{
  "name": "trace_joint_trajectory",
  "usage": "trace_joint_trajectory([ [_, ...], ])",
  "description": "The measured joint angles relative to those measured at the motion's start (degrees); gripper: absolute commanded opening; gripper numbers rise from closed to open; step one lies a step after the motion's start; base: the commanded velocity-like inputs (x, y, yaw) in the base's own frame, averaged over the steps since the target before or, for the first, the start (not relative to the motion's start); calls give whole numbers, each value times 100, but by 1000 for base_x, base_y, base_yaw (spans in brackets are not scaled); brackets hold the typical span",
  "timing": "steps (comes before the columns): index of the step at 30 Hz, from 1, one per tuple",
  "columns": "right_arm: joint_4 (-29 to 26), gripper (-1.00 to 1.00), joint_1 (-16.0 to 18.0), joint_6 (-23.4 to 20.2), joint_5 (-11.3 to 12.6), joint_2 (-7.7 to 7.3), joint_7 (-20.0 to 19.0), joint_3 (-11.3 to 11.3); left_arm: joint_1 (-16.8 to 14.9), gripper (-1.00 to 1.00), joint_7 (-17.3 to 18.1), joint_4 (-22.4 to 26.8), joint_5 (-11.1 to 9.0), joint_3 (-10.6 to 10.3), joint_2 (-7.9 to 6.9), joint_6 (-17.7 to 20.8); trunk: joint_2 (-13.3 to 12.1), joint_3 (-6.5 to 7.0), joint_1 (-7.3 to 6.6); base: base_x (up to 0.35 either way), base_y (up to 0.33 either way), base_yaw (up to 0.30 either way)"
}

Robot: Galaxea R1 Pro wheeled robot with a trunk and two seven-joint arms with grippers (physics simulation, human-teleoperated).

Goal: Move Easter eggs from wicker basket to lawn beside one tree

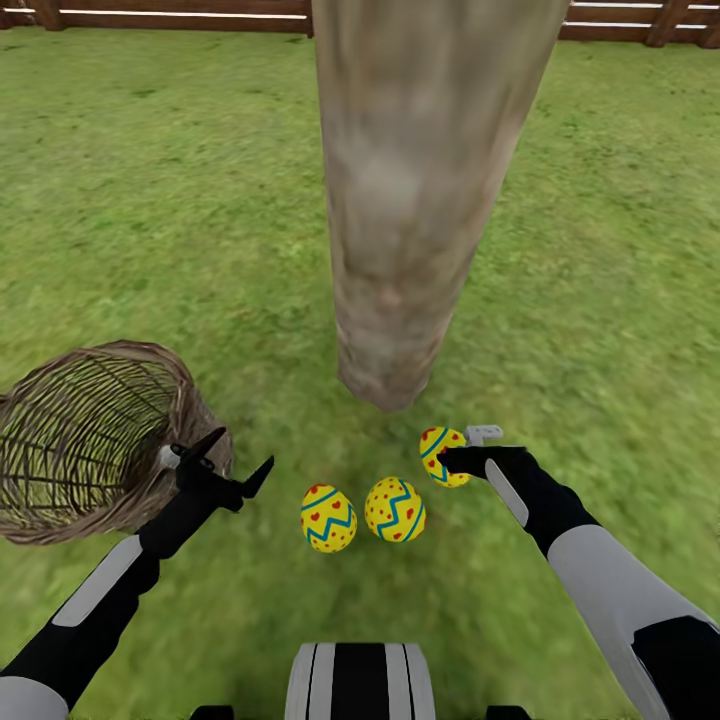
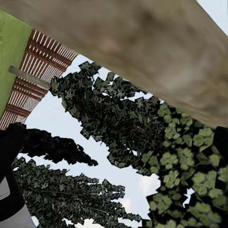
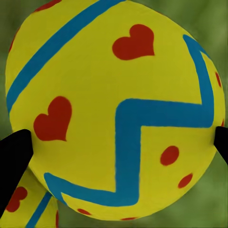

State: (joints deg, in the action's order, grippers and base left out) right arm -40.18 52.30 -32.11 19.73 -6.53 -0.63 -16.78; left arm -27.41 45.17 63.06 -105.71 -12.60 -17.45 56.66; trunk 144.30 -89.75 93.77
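Note:
Two Easter eggs (image 1: 328, 518) (image 1: 395, 508), yellow with blue zigzags and red marks, lie side by side on the lawn (image 1: 560, 300) just in front of the tree (image 1: 400, 250). A third egg (image 1: 441, 455) sits right of them, low by the grass, with my right gripper (image 1: 462, 452) shut on it. In the right wrist view that egg (image 3: 114, 109) is close up, a black fingertip (image 3: 14, 152) against each side. The wicker basket (image 1: 90, 440) lies tipped at the left, and no egg shows inside. Beside its rim my left gripper (image 1: 236, 458) is open and holds nothing.
A brown slat fence (image 1: 150, 14) runs along the far edge of the garden. Open grass spreads to both sides of the trunk. The left wrist view looks up past the trunk (image 2: 142, 42) at dark foliage (image 2: 123, 123) and sky. My base (image 1: 360, 680) is at the bottom.

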Motion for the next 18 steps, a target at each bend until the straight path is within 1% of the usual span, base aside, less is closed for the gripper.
trace_joint_trajectory([
  [3,0,-100,-1,0,0,0,1,0,-3,100,-5,-4,6,0,25,1,4,-66,8,0,0,0],
  [12,-45,-100,2,-1,-7,0,2,0,1,100,17,-26,2,3,27,1,17,-265,29,0,0,0],
  [18,-42,-100,3,1,6,1,2,13,-2,100,15,-78,-2,3,31,2,17,-266,29,0,0,0],
])
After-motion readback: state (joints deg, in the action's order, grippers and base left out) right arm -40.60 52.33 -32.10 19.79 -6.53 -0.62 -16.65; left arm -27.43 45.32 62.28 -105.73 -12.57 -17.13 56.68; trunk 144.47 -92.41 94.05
